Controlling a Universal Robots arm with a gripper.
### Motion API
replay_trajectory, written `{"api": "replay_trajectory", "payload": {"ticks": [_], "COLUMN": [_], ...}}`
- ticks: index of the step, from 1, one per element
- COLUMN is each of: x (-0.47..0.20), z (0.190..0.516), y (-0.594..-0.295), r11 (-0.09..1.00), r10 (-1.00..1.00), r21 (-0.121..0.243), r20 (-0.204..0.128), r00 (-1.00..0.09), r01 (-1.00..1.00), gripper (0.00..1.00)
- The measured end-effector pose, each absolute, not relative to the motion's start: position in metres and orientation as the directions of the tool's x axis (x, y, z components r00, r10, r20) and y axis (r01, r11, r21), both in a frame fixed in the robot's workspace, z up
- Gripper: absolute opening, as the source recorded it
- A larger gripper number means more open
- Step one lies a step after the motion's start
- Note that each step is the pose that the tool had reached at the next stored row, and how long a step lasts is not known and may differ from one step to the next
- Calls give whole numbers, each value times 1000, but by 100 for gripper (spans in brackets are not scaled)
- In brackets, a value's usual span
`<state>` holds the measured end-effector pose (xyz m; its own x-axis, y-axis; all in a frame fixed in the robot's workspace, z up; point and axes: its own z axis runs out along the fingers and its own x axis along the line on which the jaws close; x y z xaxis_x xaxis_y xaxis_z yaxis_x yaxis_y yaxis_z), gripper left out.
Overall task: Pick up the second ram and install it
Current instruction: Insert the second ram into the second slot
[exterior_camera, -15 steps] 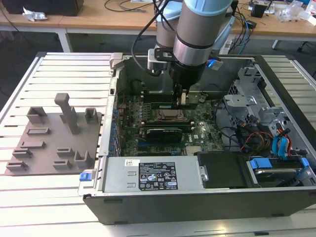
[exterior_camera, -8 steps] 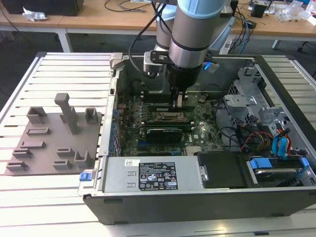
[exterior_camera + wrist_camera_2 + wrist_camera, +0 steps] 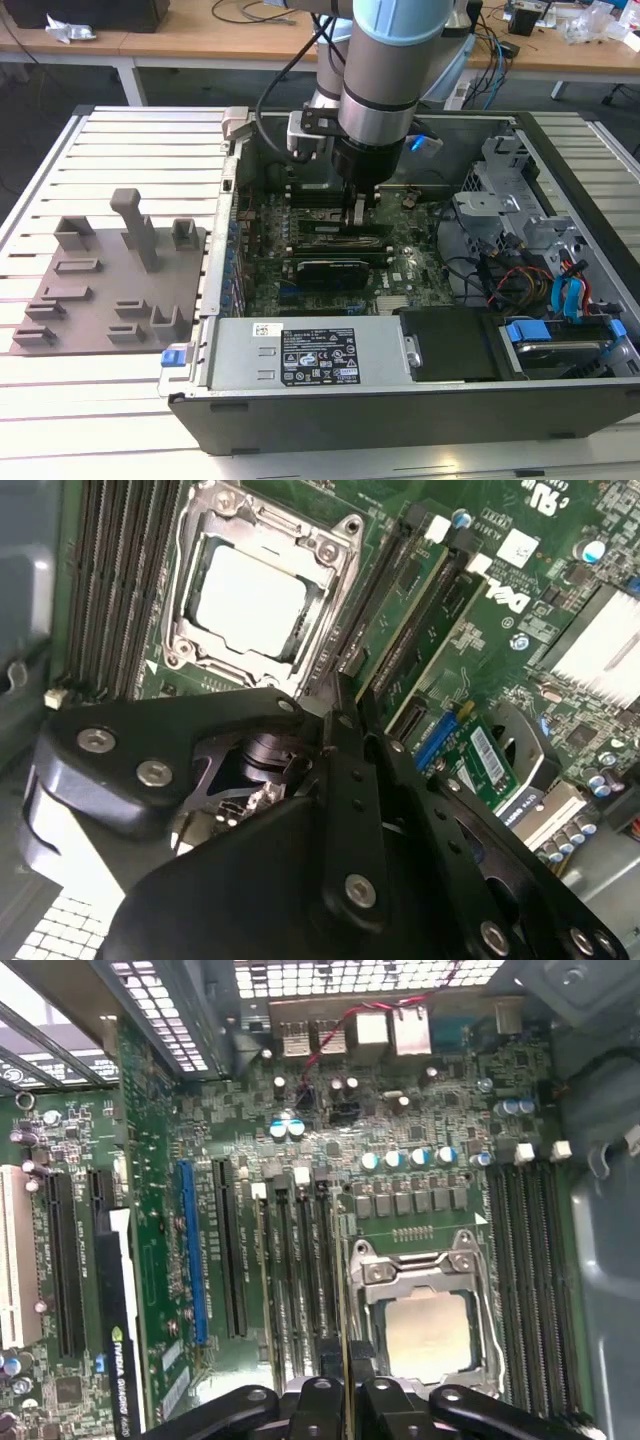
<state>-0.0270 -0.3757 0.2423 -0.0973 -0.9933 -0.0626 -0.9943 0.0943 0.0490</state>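
The gripper [image 3: 357,213] stands inside the open computer case [image 3: 560,180], lowered over the motherboard [image 3: 400,275] beside the processor socket [image 3: 425,1325]. Its fingers [image 3: 345,1385] are drawn narrow upon the second ram [image 3: 344,1310], a thin stick seen edge-on in the first wrist view, standing upright over the memory slots [image 3: 300,1260] just beside the socket. The grey holder tray [image 3: 110,285] lies outside the case, toward the exterior view's left

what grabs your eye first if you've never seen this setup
The big robot arm plunging into the open computer case, its gripper low over the green motherboard. In the first wrist view, the bare silver processor in its metal socket stands out, beside rows of dark memory slots.
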Motion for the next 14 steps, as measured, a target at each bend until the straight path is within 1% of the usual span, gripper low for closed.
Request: {"api": "replay_trajectory", "payload": {"ticks": [5, 10, 14], "x": [-29, -29, -29], "z": [231, 228, 227], "y": [-376, -375, -383], "r11": [84, 84, 84], "r10": [-994, -994, -994], "r21": [49, 49, 49], "r20": [-63, -62, -63], "r00": [-87, -87, -87], "r01": [-995, -995, -995], "gripper": [14, 14, 14]}}
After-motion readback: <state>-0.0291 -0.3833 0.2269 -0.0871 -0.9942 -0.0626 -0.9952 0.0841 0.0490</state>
